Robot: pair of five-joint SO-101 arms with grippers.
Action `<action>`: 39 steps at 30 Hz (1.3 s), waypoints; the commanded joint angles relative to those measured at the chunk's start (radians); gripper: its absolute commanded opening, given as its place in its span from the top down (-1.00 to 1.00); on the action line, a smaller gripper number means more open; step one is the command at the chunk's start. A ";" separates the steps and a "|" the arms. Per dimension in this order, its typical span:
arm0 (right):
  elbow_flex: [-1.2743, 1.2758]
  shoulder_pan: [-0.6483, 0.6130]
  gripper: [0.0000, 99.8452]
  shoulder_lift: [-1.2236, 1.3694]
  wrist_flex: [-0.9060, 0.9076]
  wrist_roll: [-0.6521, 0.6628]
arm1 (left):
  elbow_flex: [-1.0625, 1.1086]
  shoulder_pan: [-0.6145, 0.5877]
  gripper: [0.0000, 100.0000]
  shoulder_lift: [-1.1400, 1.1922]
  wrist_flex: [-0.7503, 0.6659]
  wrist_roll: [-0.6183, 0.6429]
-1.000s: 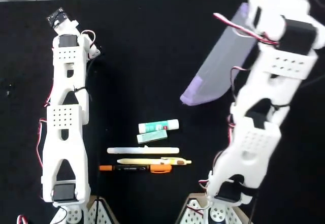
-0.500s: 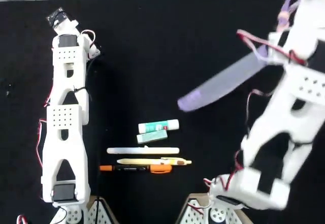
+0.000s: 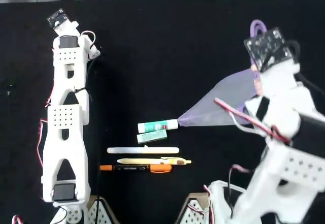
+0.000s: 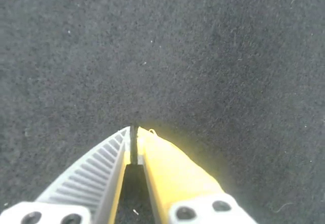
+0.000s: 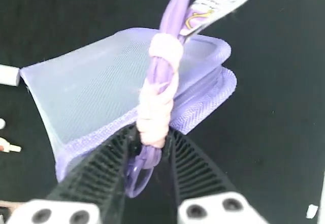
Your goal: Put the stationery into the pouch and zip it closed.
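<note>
The right gripper was closed tight on the strap of the pouch, its two black fingers pressed against the pink wrapping around the purple loop. A small paper tag hung at the far end of that loop. The pouch, a see-through lilac bag with a darker woven edge, spread away from the fingers.

From above, the pouch stretched from the right gripper toward the middle of the black table. Its far corner ended at the white cap of the glue stick — whether the two touched could not be told.

The stationery lay outside the pouch, in a tidy group near the front of the table between the two arms. Just beside the glue stick lay a green eraser. Nearer the arm bases lay a white pen, a cream pencil and an orange pen, all side by side.

The left arm lay stretched along the left side of the table, well apart from the stationery. The left gripper was closed, tips together over bare black cloth — it held nothing.
</note>
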 commanded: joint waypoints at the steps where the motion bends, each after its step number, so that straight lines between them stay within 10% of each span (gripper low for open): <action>1: 0.280 -0.046 0.98 0.042 0.003 0.072 | 0.012 -0.070 0.94 0.015 -0.023 -0.012; 16: 0.222 0.040 0.98 0.044 -0.385 -0.087 | 0.012 -0.071 0.94 0.015 -0.023 -0.011; 39: 0.120 -0.281 0.98 0.160 -1.344 -0.502 | 0.012 -0.073 0.94 0.015 -0.023 -0.011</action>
